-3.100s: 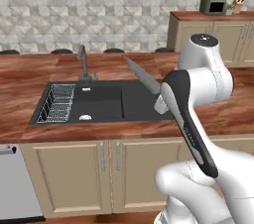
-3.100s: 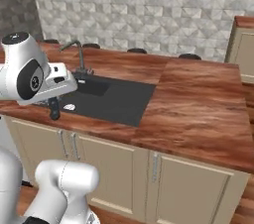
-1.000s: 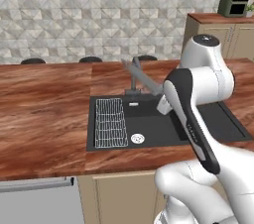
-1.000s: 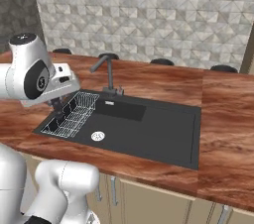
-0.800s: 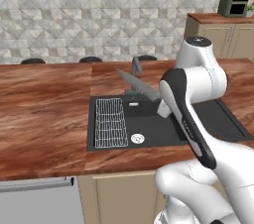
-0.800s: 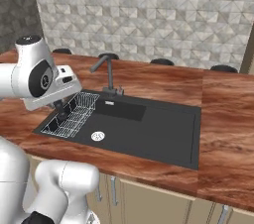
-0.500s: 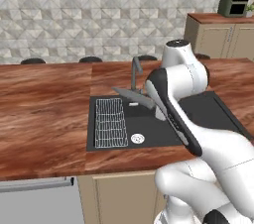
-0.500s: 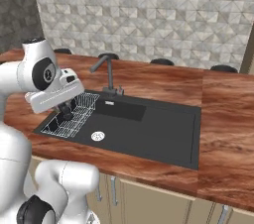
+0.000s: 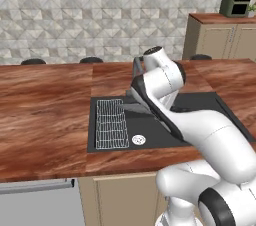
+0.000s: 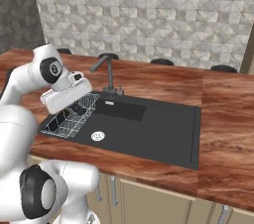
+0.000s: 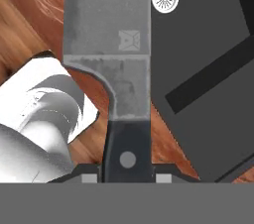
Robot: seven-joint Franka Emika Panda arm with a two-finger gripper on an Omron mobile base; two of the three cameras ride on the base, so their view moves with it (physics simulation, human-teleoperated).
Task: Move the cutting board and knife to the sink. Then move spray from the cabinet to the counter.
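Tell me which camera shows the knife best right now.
The hand view: the knife runs up its middle, grey blade and black handle sharp, the handle clamped in the tool. The left base view shows just a sliver of blade beside the arm, over the sink. In the right base view I cannot make it out.

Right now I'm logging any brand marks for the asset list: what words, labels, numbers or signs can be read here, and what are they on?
No readable words or numbers anywhere.
Grey steel blade of the black-handled kitchen knife: a small square stamped emblem, too blurred to read.
Small dark-green countertop oven on the far cabinet: too small to tell any label.
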